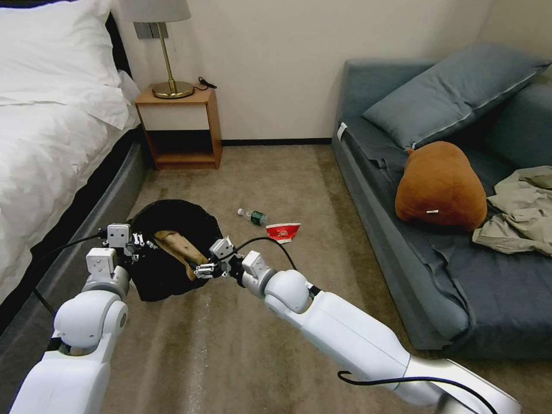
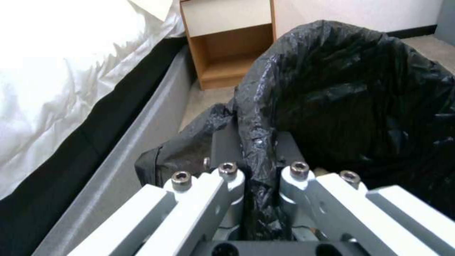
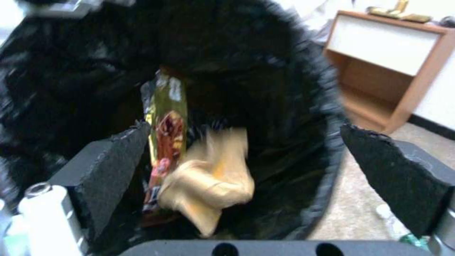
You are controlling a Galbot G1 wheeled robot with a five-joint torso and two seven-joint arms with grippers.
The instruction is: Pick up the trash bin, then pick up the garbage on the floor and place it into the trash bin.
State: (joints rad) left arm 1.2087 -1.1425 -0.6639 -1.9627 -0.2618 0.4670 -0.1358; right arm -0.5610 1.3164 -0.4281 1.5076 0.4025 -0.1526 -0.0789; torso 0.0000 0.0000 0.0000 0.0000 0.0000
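Observation:
My left gripper point(image 1: 140, 240) is shut on the near rim of the trash bin point(image 1: 172, 213), pinching the crinkly black bag point(image 2: 332, 89) between its fingers point(image 2: 223, 142). The bin hangs tilted above the carpet beside the bed. My right gripper point(image 1: 202, 270) hovers open over the bin's mouth, its black pads point(image 3: 118, 163) spread wide with nothing between them. Inside the bin lie a gold-brown snack wrapper point(image 3: 166, 117) and a crumpled tan paper point(image 3: 208, 181), which looks blurred just beyond the pads. On the floor past the bin lie a small clear bottle point(image 1: 253, 217) and a red-and-white carton point(image 1: 283, 232).
A white bed point(image 1: 46, 144) runs along the left, with a wooden nightstand point(image 1: 181, 126) and lamp point(image 1: 167, 52) at the wall. A blue-grey sofa point(image 1: 402, 241) on the right holds a pillow, a brown plush point(image 1: 440, 187) and an olive garment point(image 1: 517, 213). Open carpet lies between them.

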